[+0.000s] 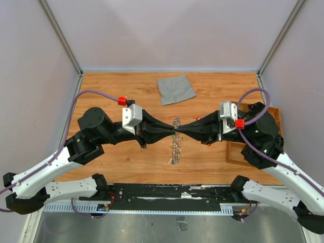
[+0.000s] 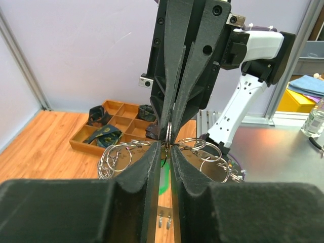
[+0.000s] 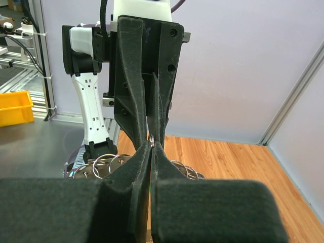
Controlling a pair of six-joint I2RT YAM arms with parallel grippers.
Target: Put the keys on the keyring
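Your left gripper point(image 1: 171, 132) is pinched near shut on the keyring point(image 1: 175, 144), held up midway between the side edges of the bench point(image 1: 116, 96), your right gripper point(image 1: 180, 132) nipping the same wire tip to tip; likely keys point(image 2: 164, 221) lie beneath, though some already hang on the ring, and next you'd free one claw to fetch one.

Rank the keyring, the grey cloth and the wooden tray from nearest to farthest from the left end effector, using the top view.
1. keyring: right at the tips of the left end effector, in the centre of the view.
2. grey cloth: beyond the tips, towards the far edge.
3. wooden tray: farthest, off on the right side.
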